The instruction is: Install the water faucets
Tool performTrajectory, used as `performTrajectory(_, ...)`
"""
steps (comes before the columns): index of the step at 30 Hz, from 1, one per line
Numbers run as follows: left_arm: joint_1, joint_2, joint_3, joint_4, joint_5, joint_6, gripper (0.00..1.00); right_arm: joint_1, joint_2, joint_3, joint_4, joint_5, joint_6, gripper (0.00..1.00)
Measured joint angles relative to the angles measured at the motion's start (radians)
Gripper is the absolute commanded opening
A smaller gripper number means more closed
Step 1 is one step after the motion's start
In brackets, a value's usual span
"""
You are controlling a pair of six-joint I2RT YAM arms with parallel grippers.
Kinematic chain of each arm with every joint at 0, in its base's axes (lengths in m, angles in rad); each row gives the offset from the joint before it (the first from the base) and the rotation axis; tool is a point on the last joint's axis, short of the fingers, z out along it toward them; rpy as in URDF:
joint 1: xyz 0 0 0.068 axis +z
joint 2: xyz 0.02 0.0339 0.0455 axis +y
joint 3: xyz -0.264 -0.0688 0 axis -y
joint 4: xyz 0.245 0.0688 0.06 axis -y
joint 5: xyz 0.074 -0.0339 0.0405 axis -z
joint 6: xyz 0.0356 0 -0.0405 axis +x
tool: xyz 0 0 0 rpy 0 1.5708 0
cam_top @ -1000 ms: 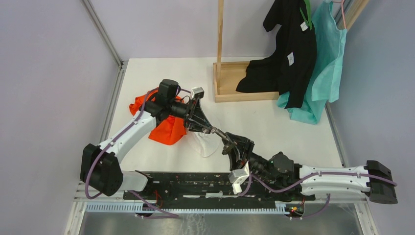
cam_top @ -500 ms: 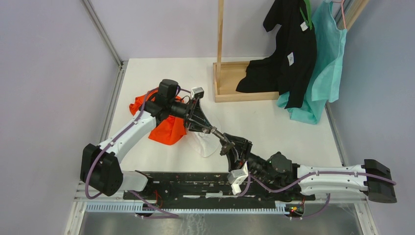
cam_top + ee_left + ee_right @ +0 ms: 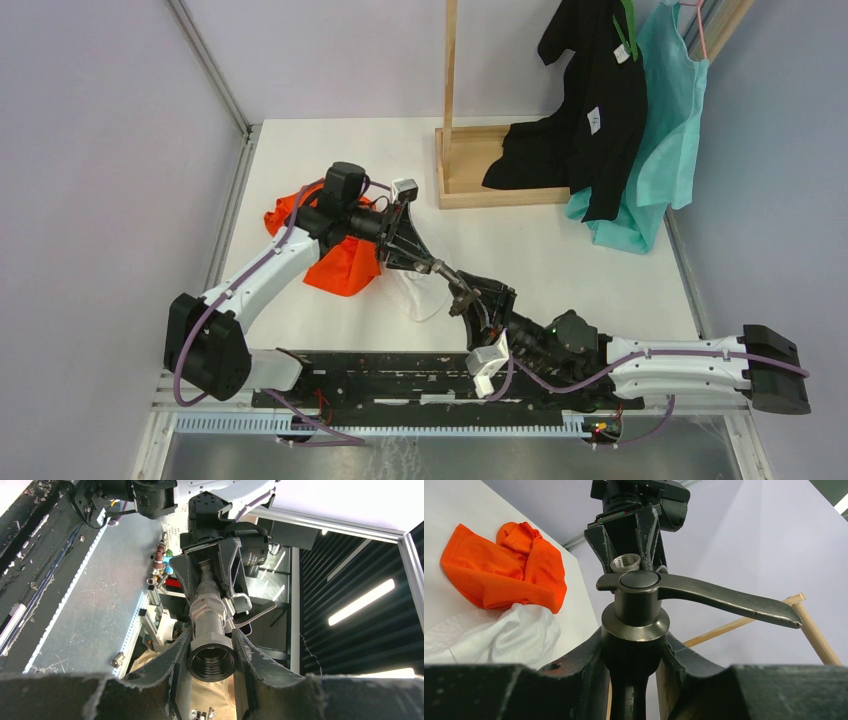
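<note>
Your left gripper (image 3: 212, 639) and right gripper (image 3: 634, 647) both clench the faucet (image 3: 636, 607): dull dark metal, threaded end, flat lever pointing toward 3 o'clock.

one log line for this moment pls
stage: faucet held between both arms | left pincer: shut on its threaded end | right pincer: shut under lever handle | how far assembled: cannot tell
</note>
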Motion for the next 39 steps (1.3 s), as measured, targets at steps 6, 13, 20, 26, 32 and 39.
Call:
performTrajectory(6, -0.004, 0.0, 0.0, 0.001, 0.0, 0.0, 0.03, 0.0, 0.009, 0.0, 0.019, 0.0, 0.0, 0.01)
performTrajectory(13, -0.01, 0.0, 0.0, 0.001, 0.002, 0.0, 0.03, 0.0, 0.016, -0.004, 0.035, 0.001, 0.021, 0.01)
performTrajectory(20, -0.019, 0.0, 0.001, -0.002, 0.01, 0.035, 0.03, 0.0, 0.016, -0.034, 0.093, 0.0, 0.079, 0.01)
performTrajectory(26, -0.02, 0.0, 0.002, -0.003, 0.029, 0.056, 0.03, -0.002, 0.016, -0.048, 0.13, 0.0, 0.121, 0.01)
performTrajectory(32, -0.021, -0.002, 0.002, -0.003, 0.03, 0.073, 0.03, -0.007, 0.032, -0.056, 0.166, 0.001, 0.182, 0.01)
performTrajectory(39, -0.021, -0.013, 0.002, -0.005, 0.028, 0.085, 0.03, -0.014, 0.04, -0.056, 0.197, 0.002, 0.274, 0.01)
